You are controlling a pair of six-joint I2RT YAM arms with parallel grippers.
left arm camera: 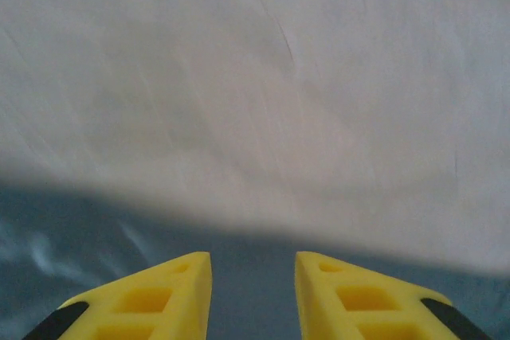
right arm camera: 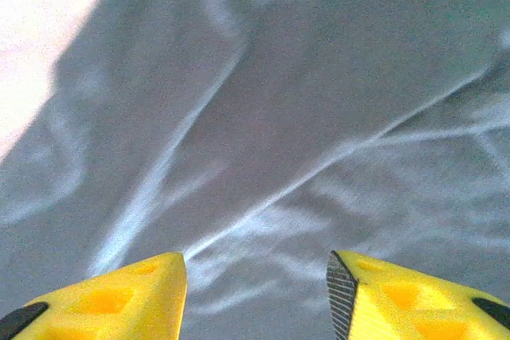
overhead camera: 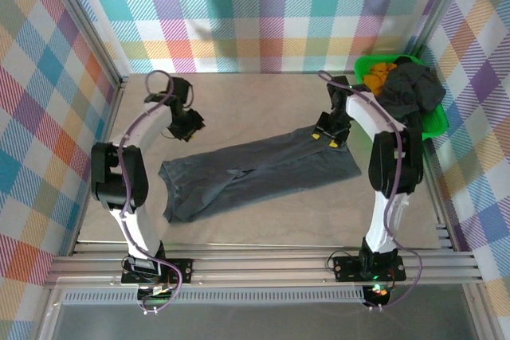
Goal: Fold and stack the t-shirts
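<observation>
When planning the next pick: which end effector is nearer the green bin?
Right. The right end effector is over the t-shirt, close to the green bin; the left end effector is near the shirt's opposite end.

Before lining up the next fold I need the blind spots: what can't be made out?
- Top view: the right gripper hides the t-shirt corner under it.
- Top view: the shirt pile in the green bin overlaps itself, count unclear; it buries most of the orange cloth.
- Left wrist: t-shirt edge blurred, partly behind the left gripper.
- Right wrist: frame edges crop the t-shirt; which part, unclear.
</observation>
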